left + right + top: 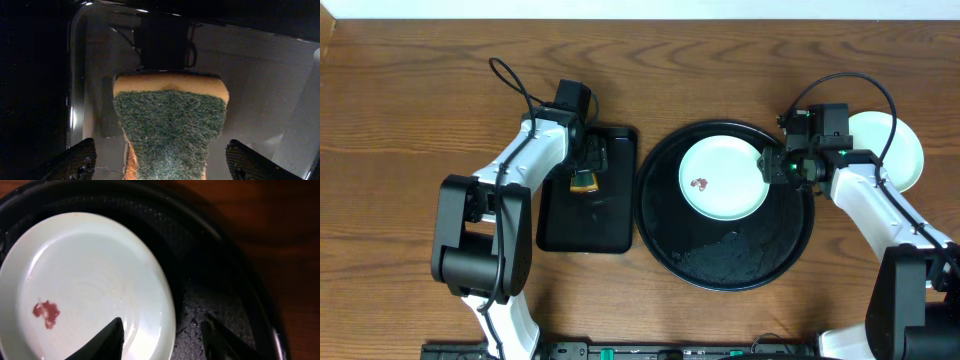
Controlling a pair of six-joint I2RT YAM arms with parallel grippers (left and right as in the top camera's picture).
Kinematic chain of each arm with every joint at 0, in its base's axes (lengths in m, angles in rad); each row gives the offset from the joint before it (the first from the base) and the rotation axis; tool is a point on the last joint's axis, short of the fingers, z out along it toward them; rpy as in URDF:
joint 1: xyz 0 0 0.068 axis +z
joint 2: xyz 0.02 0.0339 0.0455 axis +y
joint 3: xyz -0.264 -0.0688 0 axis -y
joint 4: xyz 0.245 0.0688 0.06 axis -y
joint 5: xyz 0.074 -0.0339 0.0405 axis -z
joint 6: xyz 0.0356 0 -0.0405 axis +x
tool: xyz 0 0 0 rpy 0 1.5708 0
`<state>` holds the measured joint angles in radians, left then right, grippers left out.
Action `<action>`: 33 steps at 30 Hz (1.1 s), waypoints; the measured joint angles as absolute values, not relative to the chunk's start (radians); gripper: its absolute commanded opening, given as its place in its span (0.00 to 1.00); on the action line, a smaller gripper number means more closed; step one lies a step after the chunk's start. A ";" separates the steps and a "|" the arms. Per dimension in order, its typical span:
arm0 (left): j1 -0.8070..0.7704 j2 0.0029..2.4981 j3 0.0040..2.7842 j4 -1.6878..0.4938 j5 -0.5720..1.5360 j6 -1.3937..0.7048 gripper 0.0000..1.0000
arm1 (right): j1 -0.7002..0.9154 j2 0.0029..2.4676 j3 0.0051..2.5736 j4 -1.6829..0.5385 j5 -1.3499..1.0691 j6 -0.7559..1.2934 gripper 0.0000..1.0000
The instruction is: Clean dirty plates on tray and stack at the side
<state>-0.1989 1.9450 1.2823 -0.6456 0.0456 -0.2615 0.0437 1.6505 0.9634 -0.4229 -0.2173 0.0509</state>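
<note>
Stiff, glossy, probably slippery plate [90, 275]: grip at the rim lying between half-spread fingers of the right tool [161, 325], over the tray [240, 275]. Wide and empty, left tool [161, 157] above sponge [170, 120].

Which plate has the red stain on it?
The plate inside the round black tray; the other plate, outside it at the right, shows no stain.

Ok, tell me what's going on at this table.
The left gripper hangs open over a green-and-yellow sponge lying in the rectangular black tray. The right gripper sits at the edge of the dirty plate in the round black tray, jaws apart on either side of its rim, not clamped. A reddish smear shows on it. A second plate lies on the table to the right.
</note>
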 measured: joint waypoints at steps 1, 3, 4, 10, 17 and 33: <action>-0.199 1.945 1.282 -0.646 0.046 -0.262 0.84 | 0.044 1.650 0.959 -0.415 -0.212 0.051 0.47; -0.199 1.945 1.282 -0.645 0.046 -0.262 0.84 | 0.044 1.650 0.946 -0.399 -0.205 0.050 0.46; -0.199 1.945 1.282 -0.641 0.046 -0.262 0.84 | 0.044 1.650 0.938 -0.394 -0.204 0.047 0.43; -0.199 1.945 1.282 -0.625 0.050 -0.262 0.83 | 0.044 1.650 0.890 -0.340 -0.196 0.041 0.35; -0.199 1.945 1.282 -0.624 0.071 -0.262 0.83 | 0.045 1.653 0.876 -0.320 -0.192 0.041 0.30; -0.199 1.945 1.282 -0.604 0.076 -0.268 0.71 | 0.086 1.694 0.874 -0.318 -0.148 0.040 0.15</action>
<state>-0.1989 1.9450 1.2823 -0.6044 0.0757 -0.2680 0.0856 1.6936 0.8738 -0.3183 -0.1478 0.0402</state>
